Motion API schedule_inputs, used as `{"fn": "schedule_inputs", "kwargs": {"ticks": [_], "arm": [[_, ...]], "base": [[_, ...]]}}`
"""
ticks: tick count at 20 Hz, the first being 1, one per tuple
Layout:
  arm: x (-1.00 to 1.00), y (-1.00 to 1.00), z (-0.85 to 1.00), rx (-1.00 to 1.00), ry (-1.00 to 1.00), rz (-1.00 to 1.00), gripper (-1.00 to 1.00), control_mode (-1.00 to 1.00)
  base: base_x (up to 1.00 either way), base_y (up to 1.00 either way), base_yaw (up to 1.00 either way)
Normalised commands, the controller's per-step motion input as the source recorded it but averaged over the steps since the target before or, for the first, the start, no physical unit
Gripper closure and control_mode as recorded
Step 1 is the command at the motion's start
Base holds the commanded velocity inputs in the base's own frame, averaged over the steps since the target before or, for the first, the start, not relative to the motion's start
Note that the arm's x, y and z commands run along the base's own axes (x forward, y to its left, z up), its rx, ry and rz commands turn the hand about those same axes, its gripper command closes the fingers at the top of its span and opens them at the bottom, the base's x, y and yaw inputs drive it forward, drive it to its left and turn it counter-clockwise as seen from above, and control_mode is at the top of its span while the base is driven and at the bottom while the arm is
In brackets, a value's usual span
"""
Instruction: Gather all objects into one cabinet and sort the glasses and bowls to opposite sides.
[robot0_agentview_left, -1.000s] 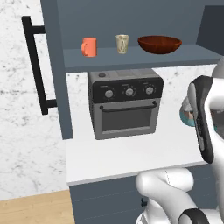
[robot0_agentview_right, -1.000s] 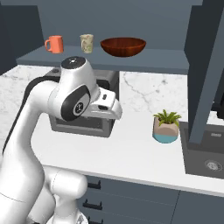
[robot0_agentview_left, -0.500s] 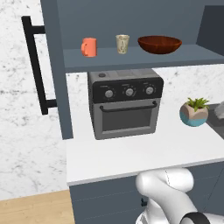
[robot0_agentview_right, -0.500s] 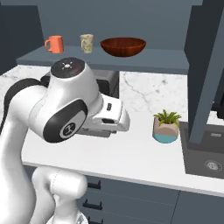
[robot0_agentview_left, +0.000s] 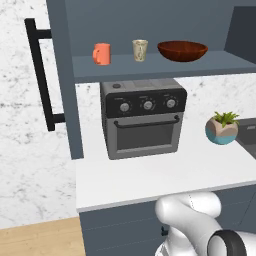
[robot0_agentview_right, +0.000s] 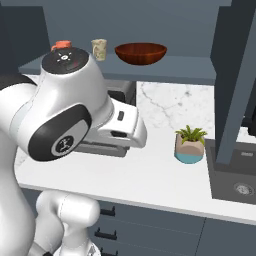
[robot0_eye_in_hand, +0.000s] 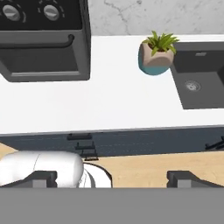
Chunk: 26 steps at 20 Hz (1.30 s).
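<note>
On the cabinet (robot0_agentview_left: 65, 75) shelf, left to right, stand an orange mug (robot0_agentview_left: 102, 53), a beige cup (robot0_agentview_left: 140, 50) and the bowl (robot0_agentview_left: 182, 50) near the right end, all apart. The gripper (robot0_eye_in_hand: 112, 178) hangs above the counter (robot0_eye_in_hand: 122, 105) front edge, fingers spread wide and empty, toaster oven (robot0_eye_in_hand: 43, 39) left, plant pot (robot0_eye_in_hand: 156, 56) right

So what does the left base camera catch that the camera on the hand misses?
The left base view alone has the blue-grey cabinet shelf carrying a small orange mug, a beige patterned cup and a wide dark red-brown bowl. The hand view alone has the open gripper. Both show the grey toaster oven, potted plant and white counter.
</note>
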Motion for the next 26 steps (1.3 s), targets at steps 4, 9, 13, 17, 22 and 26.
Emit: {"fn": "schedule_inputs", "kwargs": {"ticks": [4, 9, 13, 17, 22, 26], "arm": [[0.00, 0.00, 0.00, 0.00, 0.00, 0.00, -1.00, -1.00], [0.00, 0.06, 0.00, 0.00, 0.00, 0.00, -1.00, -1.00], [0.00, 0.01, 0.00, -0.03, 0.00, 0.00, -1.00, -1.00], [0.00, 0.02, -0.02, -0.02, 0.00, 0.00, -1.00, -1.00], [0.00, 0.00, 0.00, 0.00, 0.00, 0.00, -1.00, -1.00], [0.00, 0.00, 0.00, 0.00, 0.00, 0.00, -1.00, -1.00]], "base": [[0.00, 0.00, 0.00], [0.00, 0.00, 0.00], [0.00, 0.00, 0.00], [0.00, 0.00, 0.00], [0.00, 0.00, 0.00], [0.00, 0.00, 0.00]]}}
